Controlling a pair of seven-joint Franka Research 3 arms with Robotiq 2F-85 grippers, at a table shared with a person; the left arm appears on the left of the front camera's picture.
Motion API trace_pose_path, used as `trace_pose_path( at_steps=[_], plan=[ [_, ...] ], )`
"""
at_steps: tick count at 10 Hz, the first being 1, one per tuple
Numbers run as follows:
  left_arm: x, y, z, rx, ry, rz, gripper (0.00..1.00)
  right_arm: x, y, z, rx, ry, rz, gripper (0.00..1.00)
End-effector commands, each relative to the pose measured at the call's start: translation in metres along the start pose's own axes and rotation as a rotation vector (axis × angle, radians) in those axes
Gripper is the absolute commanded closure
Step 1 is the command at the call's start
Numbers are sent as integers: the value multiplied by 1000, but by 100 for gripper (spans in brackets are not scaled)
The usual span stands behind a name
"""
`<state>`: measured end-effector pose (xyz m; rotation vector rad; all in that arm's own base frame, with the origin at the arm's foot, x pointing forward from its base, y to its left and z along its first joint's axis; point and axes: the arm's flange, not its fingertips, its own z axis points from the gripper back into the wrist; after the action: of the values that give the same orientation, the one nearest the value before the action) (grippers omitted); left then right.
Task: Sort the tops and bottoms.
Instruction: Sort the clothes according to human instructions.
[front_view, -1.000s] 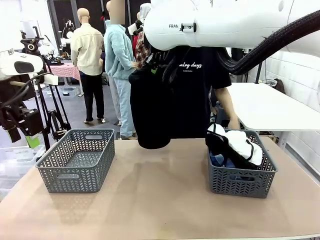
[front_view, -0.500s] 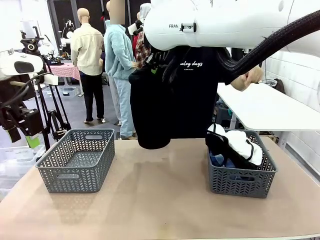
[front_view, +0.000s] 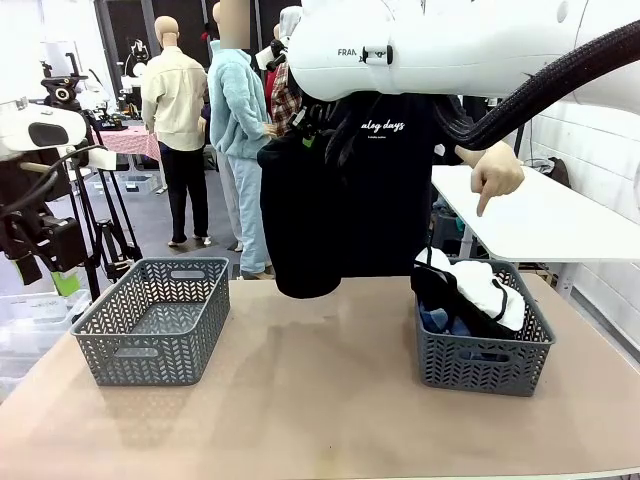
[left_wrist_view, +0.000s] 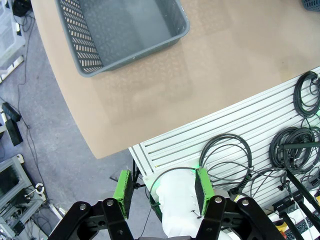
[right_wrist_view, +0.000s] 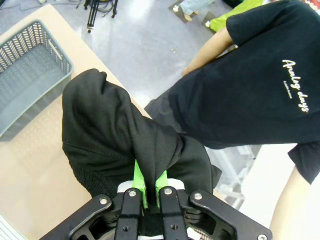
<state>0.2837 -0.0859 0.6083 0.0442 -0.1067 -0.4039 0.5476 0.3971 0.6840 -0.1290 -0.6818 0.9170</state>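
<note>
Right gripper (right_wrist_view: 148, 187) pinching a black garment (front_view: 298, 220) held high above the table (front_view: 320, 400) middle, left gripper (left_wrist_view: 162, 187) fingers apart and empty off the near-left edge, white piece (front_view: 487, 290), denim (front_view: 440, 321) and another black piece (front_view: 445, 295) in right basket (front_view: 485, 365), left basket (front_view: 150, 330) empty, person's hand (front_view: 493, 172) pointing down at far right.

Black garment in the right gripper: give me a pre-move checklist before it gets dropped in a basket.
1. Grip: right gripper shut on the black garment, fabric pinched between the green pads. Ok.
2. Clearance: garment hangs above the table, touching neither basket. Ok.
3. Left basket: nothing in it. Ok.
4. Right basket: already heaped with white, black and blue pieces. Still ok for more.
5. Person's hand: raised, finger pointing down, above the right basket. Which basket it means: cannot tell.
6. Left gripper: open, holding nothing. Ok.
</note>
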Motion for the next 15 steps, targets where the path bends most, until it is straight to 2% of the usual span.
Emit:
trace_pose_path(
  at_steps=[1, 13, 15],
  plan=[
    [-2, 1, 0, 7, 0, -10, 34, 4, -3, 2, -10, -19, 12, 100],
    [-2, 1, 0, 7, 0, -10, 34, 0, 0, 0, 0, 0, 0, 100],
    [-2, 1, 0, 7, 0, -10, 34, 1, 3, 42, -45, -24, -22, 100]
  ],
)
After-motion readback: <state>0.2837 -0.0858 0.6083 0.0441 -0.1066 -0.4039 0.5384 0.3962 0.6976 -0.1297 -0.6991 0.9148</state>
